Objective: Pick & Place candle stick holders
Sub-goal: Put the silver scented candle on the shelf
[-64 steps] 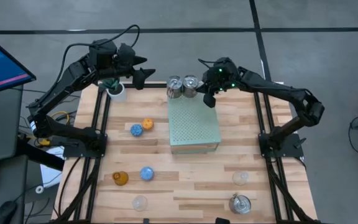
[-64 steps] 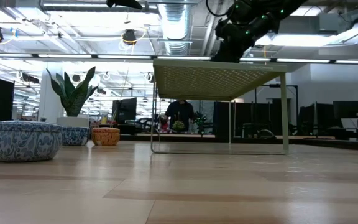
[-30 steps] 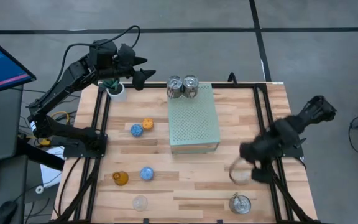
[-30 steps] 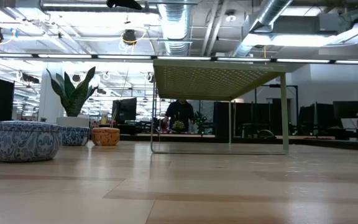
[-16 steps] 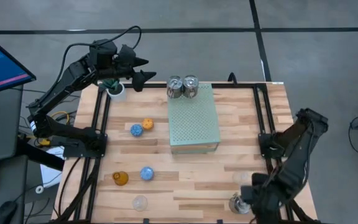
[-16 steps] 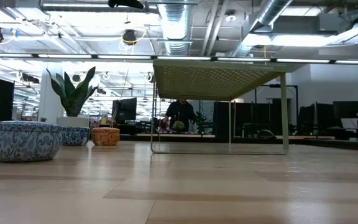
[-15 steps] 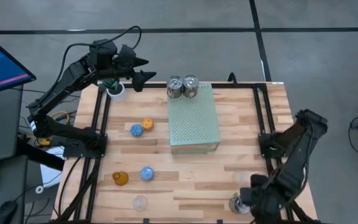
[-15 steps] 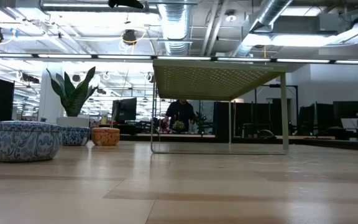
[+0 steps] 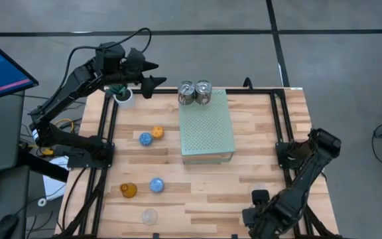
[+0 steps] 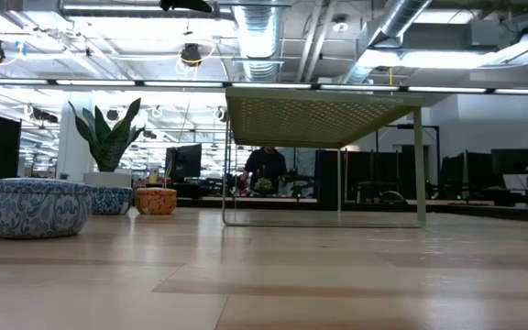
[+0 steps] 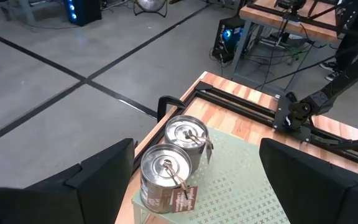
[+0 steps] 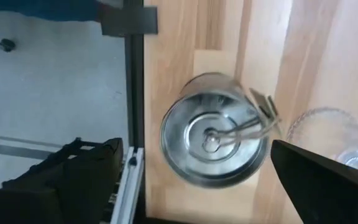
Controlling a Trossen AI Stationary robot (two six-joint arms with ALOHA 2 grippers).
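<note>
A silver metal holder [image 12: 213, 140] stands upright on the table at the near right corner. My right gripper [image 9: 257, 211] hangs open above it, pointing down, and hides it in the high view. A clear glass holder [image 12: 328, 134] stands right beside it. Two more silver holders [image 9: 186, 93] [image 9: 203, 91] stand on the far end of the pale-green block [image 9: 207, 126]. My left gripper [image 9: 154, 73] waits open in the air at the far left, facing them. On the left half of the table stand two blue holders [image 9: 145, 139] [image 9: 156, 184], an orange holder [image 9: 157, 133], an amber holder [image 9: 128, 190] and a clear holder [image 9: 150, 216].
A green plant in a white pot [image 9: 123, 97] stands at the far left corner, under the left arm. Black frame rails [image 9: 285, 153] run along the table's sides. The block stands on thin legs [image 10: 420, 165]. Bare wood lies between the block and the near edge.
My right gripper has swung toward the table's near edge and come down, rolling as it went. It now hangs over the silver holder at the near right corner. Its fingers have opened. No holder has moved.
</note>
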